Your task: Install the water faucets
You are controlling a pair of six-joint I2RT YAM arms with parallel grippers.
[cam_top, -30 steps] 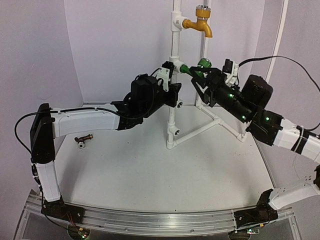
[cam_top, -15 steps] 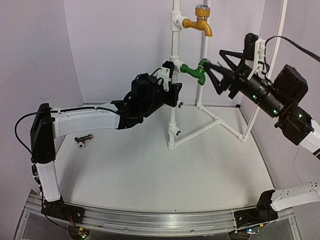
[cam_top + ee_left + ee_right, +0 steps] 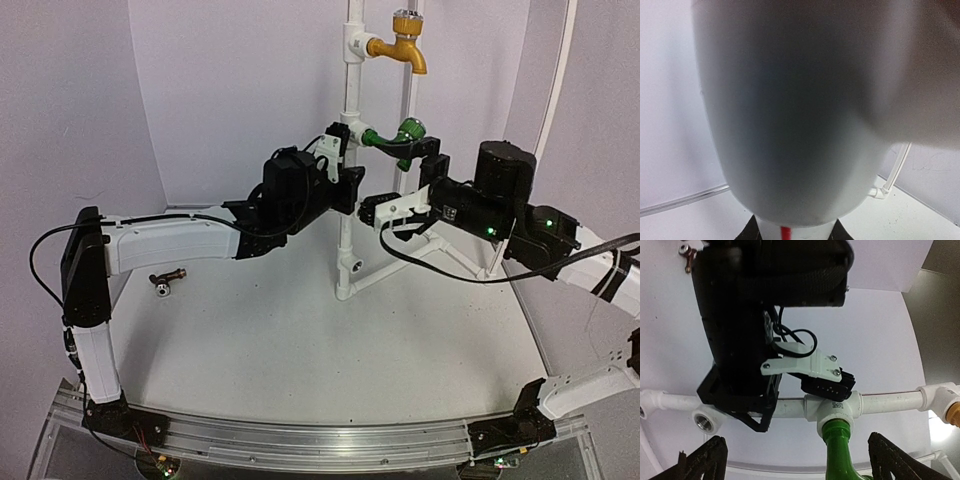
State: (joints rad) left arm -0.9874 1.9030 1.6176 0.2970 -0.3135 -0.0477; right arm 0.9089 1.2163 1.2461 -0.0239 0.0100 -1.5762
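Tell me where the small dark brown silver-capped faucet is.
Top view, left side: the dark brown faucet lies on the table beside the left arm, far from the white pipe stand.

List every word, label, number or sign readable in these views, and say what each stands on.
No text can be read in any view.
White pipe stand, on the fitting holding the green faucet: a small dark speckled mark, perhaps print, too blurred to read.
Left wrist view: only a blurred white surface, no print.
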